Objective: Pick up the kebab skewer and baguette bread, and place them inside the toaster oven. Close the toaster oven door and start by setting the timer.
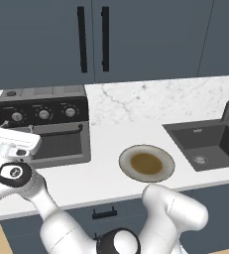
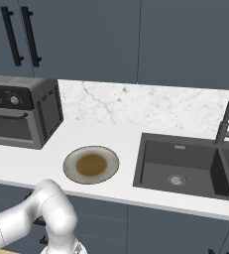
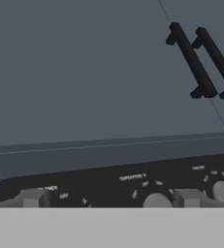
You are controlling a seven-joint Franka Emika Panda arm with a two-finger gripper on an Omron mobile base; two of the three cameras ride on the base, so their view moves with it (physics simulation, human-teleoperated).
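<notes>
The boxy grey-and-black toaster oven (image 1: 44,126) stands at the left of the white marble desk (image 1: 106,168), its grey-framed glass door (image 1: 56,144) shut. The gripper (image 3: 108,201), fingers apart and empty, faces the black knob panel (image 3: 133,186). Centre one round knob between the fingers, close squarely, then rotate steadily.

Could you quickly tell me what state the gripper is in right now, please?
Gripper: open, holding nothing, poised at the toaster oven knobs.
</notes>
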